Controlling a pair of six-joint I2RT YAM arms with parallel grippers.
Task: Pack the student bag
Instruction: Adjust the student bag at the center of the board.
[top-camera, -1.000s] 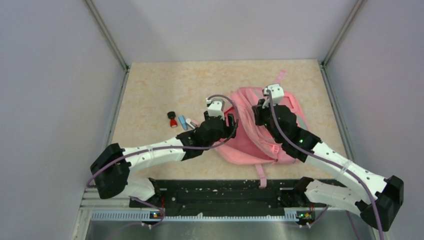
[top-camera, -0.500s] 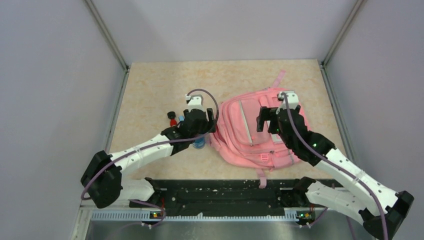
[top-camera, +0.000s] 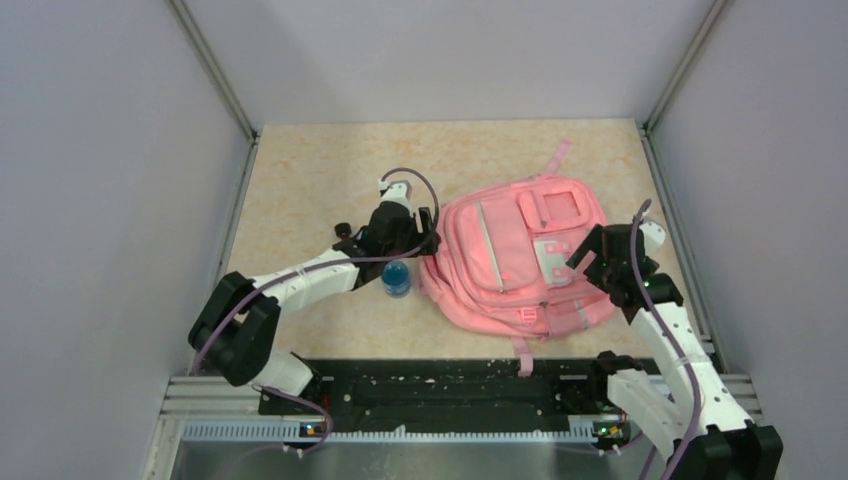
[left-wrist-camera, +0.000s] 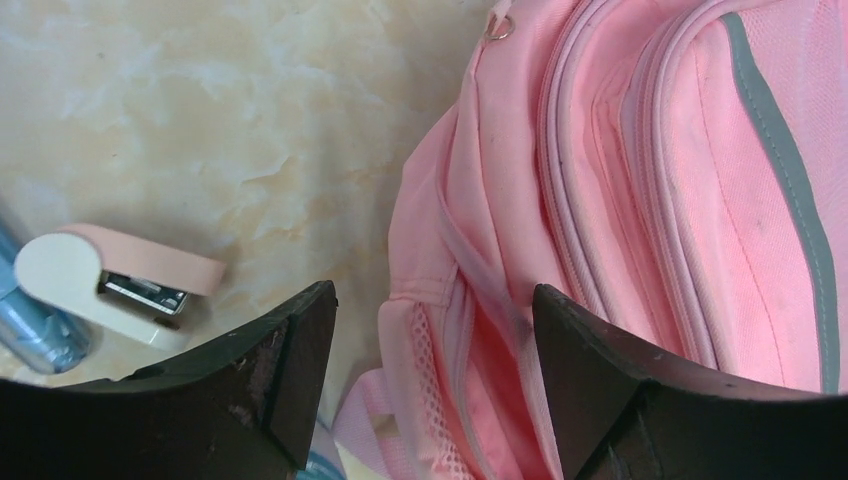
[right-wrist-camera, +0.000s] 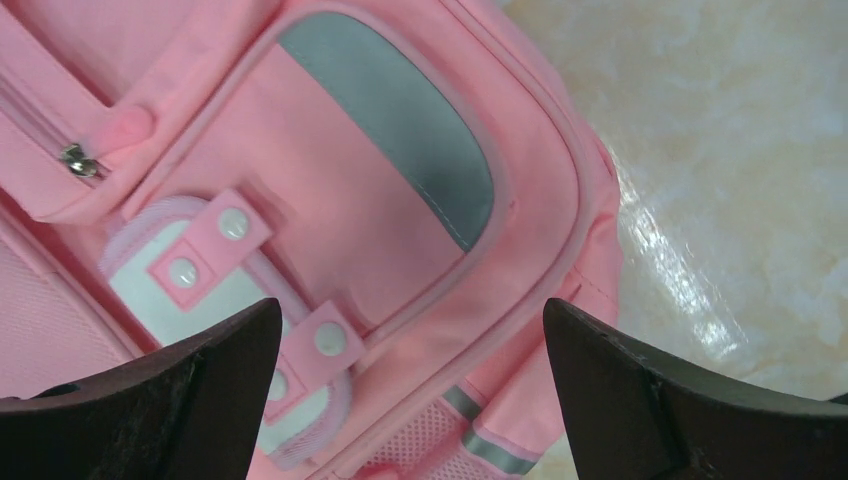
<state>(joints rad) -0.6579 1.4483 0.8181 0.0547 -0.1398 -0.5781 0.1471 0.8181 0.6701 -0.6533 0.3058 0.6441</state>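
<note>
The student bag (top-camera: 510, 262) lies flat on the table with its front pockets up, pink with grey trim. My left gripper (top-camera: 426, 243) hovers open at the bag's left side. In the left wrist view the bag's (left-wrist-camera: 620, 190) mesh side pocket and zip sit between the spread jaws of that gripper (left-wrist-camera: 435, 335), unclamped. My right gripper (top-camera: 583, 257) stands open over the bag's right front corner. The right wrist view shows the grey-windowed pocket and snap tabs of the bag (right-wrist-camera: 380, 200) below this gripper (right-wrist-camera: 412, 370), with nothing held.
A blue bottle (top-camera: 396, 279) stands just left of the bag, below my left wrist. A pink and white stapler (left-wrist-camera: 110, 280) lies on the table to the left, beside a blue object (left-wrist-camera: 30, 335). A small black-capped item (top-camera: 343, 230) peeks out behind the left arm.
The right gripper has opened, let go of the bag and drawn back to the right. The bag has settled flat, front up. The left gripper has shifted to the bag's left edge.
</note>
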